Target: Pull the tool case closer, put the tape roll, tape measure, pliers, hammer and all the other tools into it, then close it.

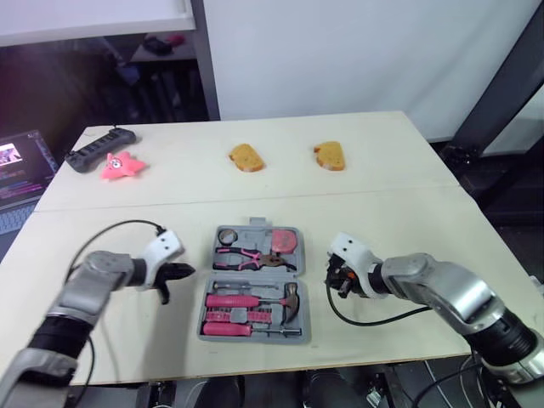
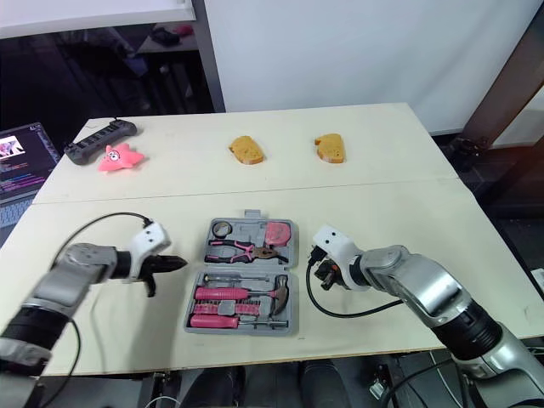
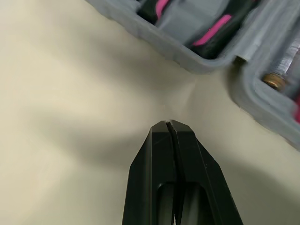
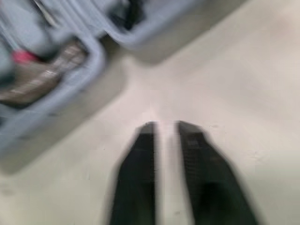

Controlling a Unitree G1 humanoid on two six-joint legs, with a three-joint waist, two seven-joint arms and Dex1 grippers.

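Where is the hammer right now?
In the head views the hammer lies inside the open tool case, in its near half toward the robot's right, beside the pink-handled screwdrivers and nearer than the pliers.

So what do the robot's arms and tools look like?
The left arm and right arm are rounded silver-grey segments with black joints and a white housing at each wrist. A thin black cable loops out from each wrist. The left tool and right tool each have two tapered black fingers.
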